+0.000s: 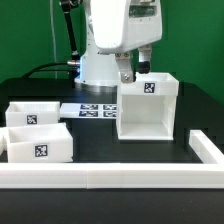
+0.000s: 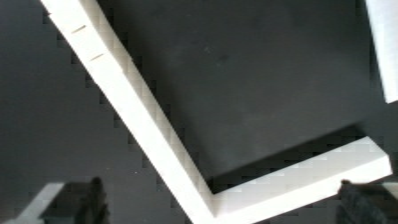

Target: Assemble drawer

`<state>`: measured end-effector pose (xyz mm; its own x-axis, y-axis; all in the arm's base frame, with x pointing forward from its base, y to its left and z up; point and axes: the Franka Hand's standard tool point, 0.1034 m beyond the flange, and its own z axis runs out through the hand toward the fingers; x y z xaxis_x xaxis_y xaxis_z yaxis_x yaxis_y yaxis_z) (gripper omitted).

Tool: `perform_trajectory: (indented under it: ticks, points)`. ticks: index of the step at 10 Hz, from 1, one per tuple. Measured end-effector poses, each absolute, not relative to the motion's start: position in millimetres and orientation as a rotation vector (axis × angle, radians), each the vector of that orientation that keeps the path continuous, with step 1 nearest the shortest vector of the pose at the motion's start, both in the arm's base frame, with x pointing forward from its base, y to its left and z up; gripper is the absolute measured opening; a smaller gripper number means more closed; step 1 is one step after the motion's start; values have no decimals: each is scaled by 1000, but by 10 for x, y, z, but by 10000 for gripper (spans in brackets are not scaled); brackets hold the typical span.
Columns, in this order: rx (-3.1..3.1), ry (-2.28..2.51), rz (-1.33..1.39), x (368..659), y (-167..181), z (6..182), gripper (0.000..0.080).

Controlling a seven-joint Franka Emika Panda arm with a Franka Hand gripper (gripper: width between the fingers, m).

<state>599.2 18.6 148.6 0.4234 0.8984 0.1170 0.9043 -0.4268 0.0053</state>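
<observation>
"White plastic is filling our exterior view. We are seeing the housing box [image 1: 148,108] standing upright just behind the gripper [image 1: 135,70], which is hanging over the table between the box and the long rail. Are we holding anything?"

"No, we are gripping nothing. In the wrist view we are seeing the two dark fingertips [image 2: 79,200] spread wide, and the gripper [image 2: 222,203] is empty between them. Below it we are looking at a white wall [image 2: 134,110] that is running straight and then turning a corner over the black table [image 2: 36,120]. It is the long rail, not the housing box's rim, and the fingers are not touching it."

"And the trays?"

"We are finding both well apart from the gripper, lower down and toward the exterior view's left. The far tray [image 1: 30,115] and the near tray [image 1: 40,143] are sitting on the table close to each other, each showing a square tag. The marker board [image 1: 95,110] is lying flat between the far tray and the housing box, below the gripper and slightly toward that same side. The long rail [image 1: 110,178] is running along the table's near edge, below the gripper."
</observation>
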Motion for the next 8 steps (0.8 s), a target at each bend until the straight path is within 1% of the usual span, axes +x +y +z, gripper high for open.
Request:
perform_trajectory:
  ticks: [5, 8]
  points:
    - [-2608, -1638, -151, 5953, 162, 1478, 650]
    - [-2776, -1373, -148, 5512, 90, 1605, 650]
